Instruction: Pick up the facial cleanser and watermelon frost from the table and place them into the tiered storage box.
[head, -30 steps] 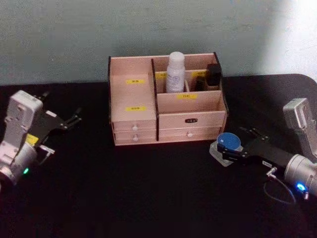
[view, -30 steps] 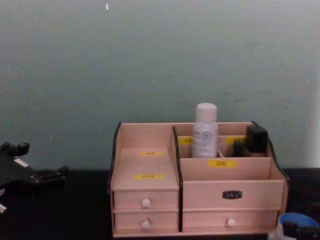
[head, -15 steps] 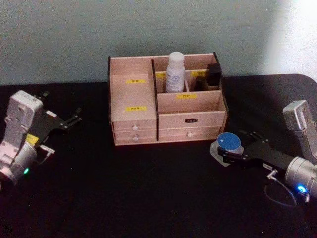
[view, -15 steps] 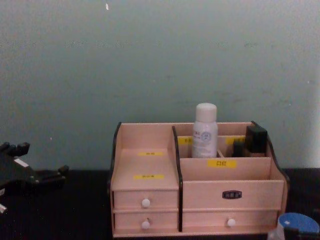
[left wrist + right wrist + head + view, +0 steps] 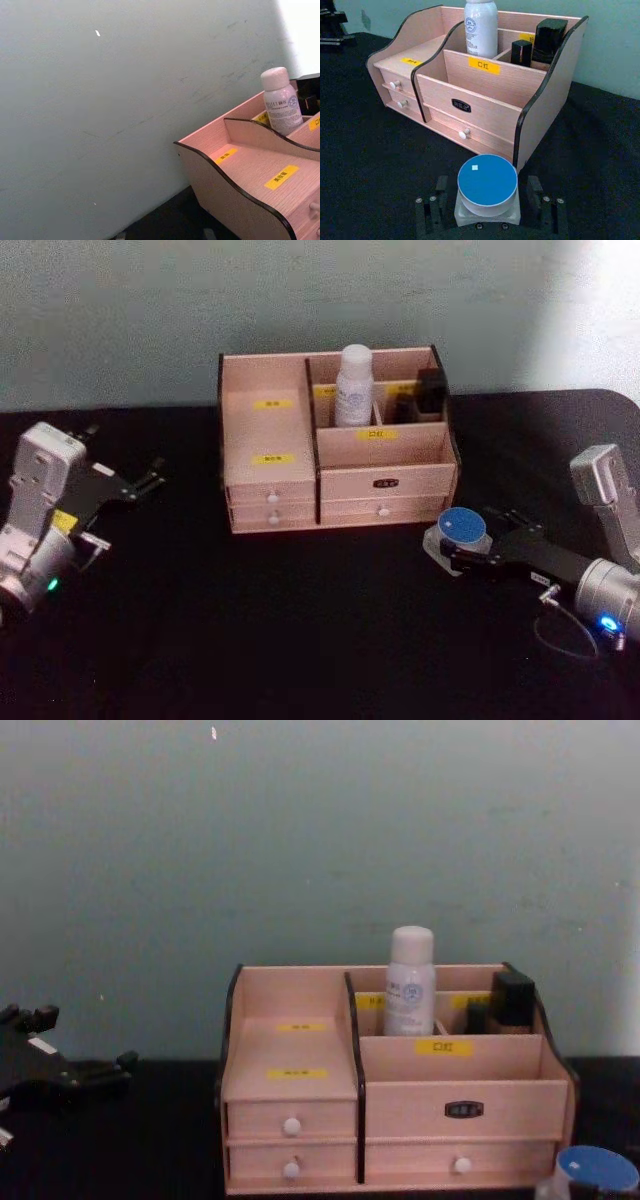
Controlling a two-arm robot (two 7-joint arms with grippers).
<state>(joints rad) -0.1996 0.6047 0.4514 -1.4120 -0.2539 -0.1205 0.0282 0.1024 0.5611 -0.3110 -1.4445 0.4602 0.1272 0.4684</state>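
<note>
— What is the right end effector (image 5: 487, 212) doing?
— Waiting with the watermelon frost (image 5: 487, 187) between its open fingers on the black surface (image 5: 300, 620), just before the tiered storage box's (image 5: 385, 485) right corner.
— And beyond?
— The facial cleanser (image 5: 354, 386) is standing upright in a rear compartment; the left end effector (image 5: 140, 483) is sitting spread wide, well apart.

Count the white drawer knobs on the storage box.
3: two stacked on the left drawers, upper and lower, and one on the lower right drawer. The upper right front carries a dark plate instead.
</note>
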